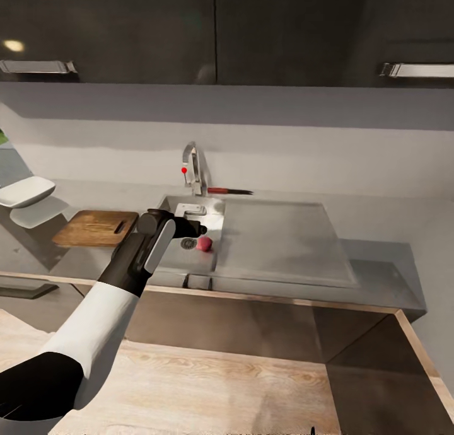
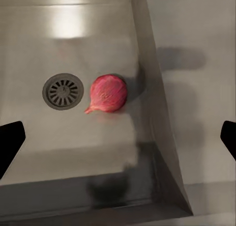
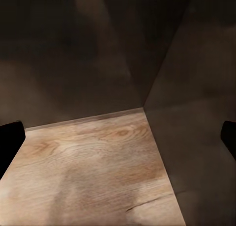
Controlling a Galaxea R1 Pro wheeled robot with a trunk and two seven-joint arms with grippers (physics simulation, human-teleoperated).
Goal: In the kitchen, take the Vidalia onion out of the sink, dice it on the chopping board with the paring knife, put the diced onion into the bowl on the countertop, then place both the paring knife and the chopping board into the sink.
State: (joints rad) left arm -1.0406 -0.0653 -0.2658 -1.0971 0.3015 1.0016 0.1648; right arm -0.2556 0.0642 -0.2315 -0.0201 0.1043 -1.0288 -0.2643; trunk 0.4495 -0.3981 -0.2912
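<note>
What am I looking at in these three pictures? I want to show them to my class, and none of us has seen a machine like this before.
These are simulator renders of a wheeled robot with two arms in a kitchen. The large picture comes from a camera on its head, looking down at a grey countertop.

The other two come from cameras near each arm's end effector. The left end effector is open above the sink, holding nothing; its dark fingertips show at the picture's edges. Below it a small pinkish-red onion lies beside the round drain.

The right end effector, also open and empty, faces wooden floor and dark cabinets.

On the countertop are a brown chopping board, a white bowl and, behind the sink near the faucet, a red-handled knife.
</note>
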